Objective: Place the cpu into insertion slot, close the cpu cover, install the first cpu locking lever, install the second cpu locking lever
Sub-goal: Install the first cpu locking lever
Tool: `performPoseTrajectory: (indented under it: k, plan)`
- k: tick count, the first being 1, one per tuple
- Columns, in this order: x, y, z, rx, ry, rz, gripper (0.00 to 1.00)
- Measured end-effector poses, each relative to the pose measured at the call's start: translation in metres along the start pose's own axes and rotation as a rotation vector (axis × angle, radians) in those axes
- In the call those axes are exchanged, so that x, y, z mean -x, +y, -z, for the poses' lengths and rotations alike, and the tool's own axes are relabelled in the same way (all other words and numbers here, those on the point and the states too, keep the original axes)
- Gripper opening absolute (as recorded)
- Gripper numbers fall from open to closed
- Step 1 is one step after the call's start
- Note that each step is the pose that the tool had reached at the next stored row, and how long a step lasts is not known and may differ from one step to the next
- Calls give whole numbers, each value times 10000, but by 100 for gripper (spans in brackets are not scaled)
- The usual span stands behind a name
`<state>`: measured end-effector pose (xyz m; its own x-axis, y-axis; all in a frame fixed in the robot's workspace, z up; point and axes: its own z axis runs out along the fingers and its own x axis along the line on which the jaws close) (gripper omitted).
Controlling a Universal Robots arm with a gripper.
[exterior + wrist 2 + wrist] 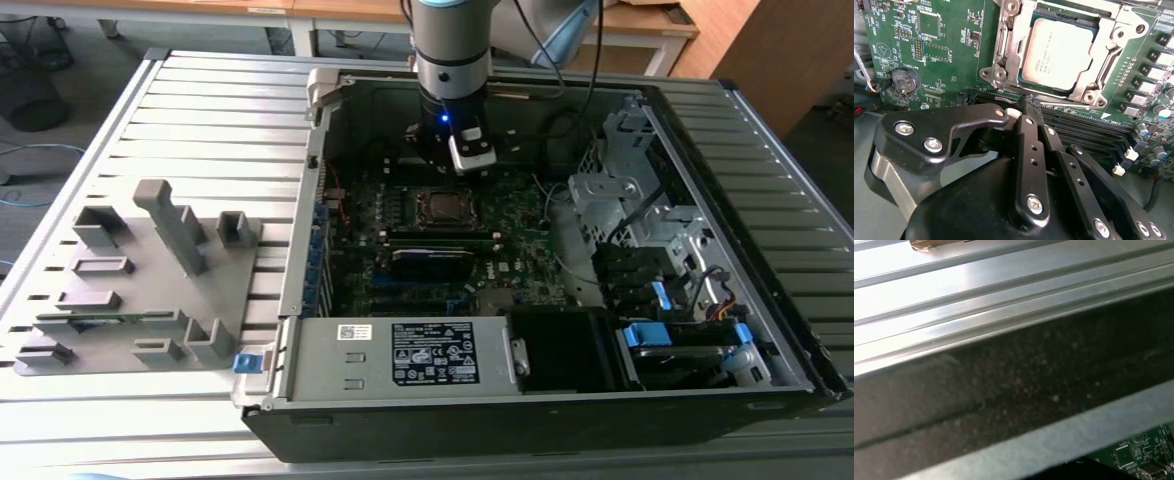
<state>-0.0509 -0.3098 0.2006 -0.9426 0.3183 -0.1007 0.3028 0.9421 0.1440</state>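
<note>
Pincer [1027, 107] over memory slots [1089, 129], beside socketed cpu [1060, 53].

Soft, even light leaves the open black computer case [534, 425] dim inside, while glare whitens the ribbed grey metal table [979, 285].

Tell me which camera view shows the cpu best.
The second wrist view: the cpu sits close up, with its silver-grey top plainly visible. In the exterior view the cpu is just a small square on the motherboard. The first wrist view faces the table slats and the case wall.
</note>
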Motion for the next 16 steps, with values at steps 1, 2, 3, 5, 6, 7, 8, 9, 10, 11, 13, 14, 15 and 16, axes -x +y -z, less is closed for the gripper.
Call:
performPoseTrajectory:
  k: [1, 2, 3, 5, 6, 7, 8, 9, 10, 11, 13, 14, 15, 16]
  plan:
    - [0, 1, 0, 5, 0, -8, 11]
    - [-1, 3, 0, 8, 1, -15, 11]
    - [-2, 6, -1, 11, 2, -22, 11]
    - [-3, 10, -1, 24, 5, -31, 11]
    - [-4, 12, -1, 37, 8, -35, 11]
    - [-4, 14, -3, 57, 12, -41, 11]
    - [-5, 16, -3, 78, 19, -48, 11]
    - [-6, 17, -3, 97, 25, -54, 11]
    - [-6, 20, -3, 118, 31, -60, 11]
    - [-7, 22, -3, 135, 37, -66, 11]
    - [-8, 23, -3, 155, 42, -83, 11]
    - [-8, 23, -3, 156, 41, -92, 11]
    - [-7, 23, -3, 155, 40, -103, 11]
    - [-8, 22, -3, 152, 37, -118, 11]
